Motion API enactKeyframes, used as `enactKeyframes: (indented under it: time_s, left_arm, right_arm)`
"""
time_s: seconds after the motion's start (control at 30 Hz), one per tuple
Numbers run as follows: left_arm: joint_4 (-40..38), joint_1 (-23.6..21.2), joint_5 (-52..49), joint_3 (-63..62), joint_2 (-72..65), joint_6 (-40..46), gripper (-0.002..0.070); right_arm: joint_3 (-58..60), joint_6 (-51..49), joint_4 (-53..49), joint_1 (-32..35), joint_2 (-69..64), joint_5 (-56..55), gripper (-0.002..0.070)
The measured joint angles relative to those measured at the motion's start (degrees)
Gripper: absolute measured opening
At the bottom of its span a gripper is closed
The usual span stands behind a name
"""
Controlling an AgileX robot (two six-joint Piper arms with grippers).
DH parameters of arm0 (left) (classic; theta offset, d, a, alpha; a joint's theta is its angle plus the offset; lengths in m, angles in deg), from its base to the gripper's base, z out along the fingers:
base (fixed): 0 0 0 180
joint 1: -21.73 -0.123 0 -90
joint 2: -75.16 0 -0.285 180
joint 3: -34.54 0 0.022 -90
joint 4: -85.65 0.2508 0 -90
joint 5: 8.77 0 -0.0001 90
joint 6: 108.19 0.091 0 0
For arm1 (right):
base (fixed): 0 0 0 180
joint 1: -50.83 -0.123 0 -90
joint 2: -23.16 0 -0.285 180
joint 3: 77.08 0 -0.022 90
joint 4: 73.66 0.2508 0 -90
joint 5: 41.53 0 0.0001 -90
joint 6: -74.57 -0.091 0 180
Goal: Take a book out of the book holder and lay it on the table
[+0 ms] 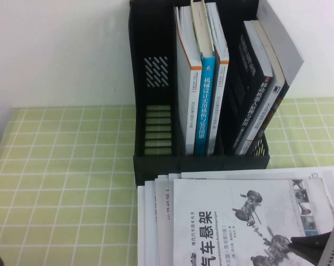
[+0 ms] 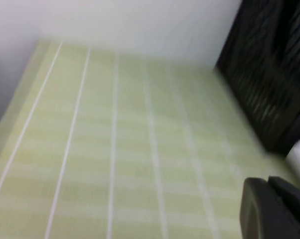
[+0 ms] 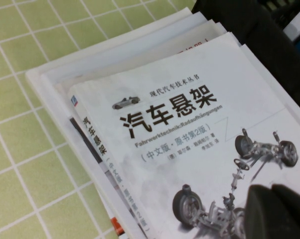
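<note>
Laying the Book Flat, Gripper Shut Above Its Cover

Hovering at the near right corner of the scene, the right gripper [image 1: 314, 244] has its fingers together, with nothing visibly held between them; it sits just over the lower right part of the book [image 1: 233, 221]. The book lies face up on top of a fanned stack of other books [image 1: 156, 221] on the desk [image 1: 61, 166], just in front of the holder [image 1: 156, 100]. Judging from this, the book is already out and down, so the step in hand looks like the finish: lift the arm straight up and clear, without dragging the cover sideways, since the top book could slide off the uneven stack.

The left gripper [image 2: 272, 209] is moving above the desk's near left corner; whether it is open I cannot tell.

Only the high view shows the holder's contents: left compartment empty, middle one with a blue-spined book [image 1: 203, 105] among others, right one with dark leaning volumes [image 1: 256, 88]. The right wrist view alone gives the whole title and the stepped edges of the stack beneath. The left wrist view adds bare cloth and the holder's vented side [image 2: 269, 74].
</note>
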Motion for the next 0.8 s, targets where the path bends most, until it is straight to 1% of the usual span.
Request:
enactKeyframes:
  time_s: [0.03,0.1,0.3,0.43,0.67,0.73,0.8]
  left_arm:
    - [-0.16,-1.27,-2.81,0.00,0.14,0.00,-0.0003]
    - [-0.59,-1.78,-7.87,0.12,0.26,-0.50,-0.0003]
    - [0.99,-0.09,-8.41,0.12,0.26,-1.24,-0.0003]
    - [3.45,-0.09,-8.20,0.12,0.26,-1.27,-0.0003]
    - [4.01,-0.09,-8.20,0.12,0.26,-1.40,-0.0003]
    - [4.01,-0.09,-8.20,0.12,0.26,-1.40,-0.0003]
    - [4.01,-0.09,-8.20,0.12,0.26,-1.40,-0.0003]
  right_arm:
    - [0.00,0.00,0.00,0.00,0.00,0.00,-0.0001]
    - [0.00,0.00,0.00,0.00,0.00,0.00,-0.0001]
    - [0.00,-0.03,0.00,0.00,0.00,0.00,-0.0001]
    - [0.00,-0.03,0.00,0.04,0.00,0.00,-0.0001]
    - [0.00,-0.12,0.00,0.04,0.00,0.00,-0.0001]
    - [0.00,-0.12,0.00,0.46,0.89,0.00,-0.0001]
    - [0.00,-0.12,0.44,2.84,2.86,-0.42,-0.0001]
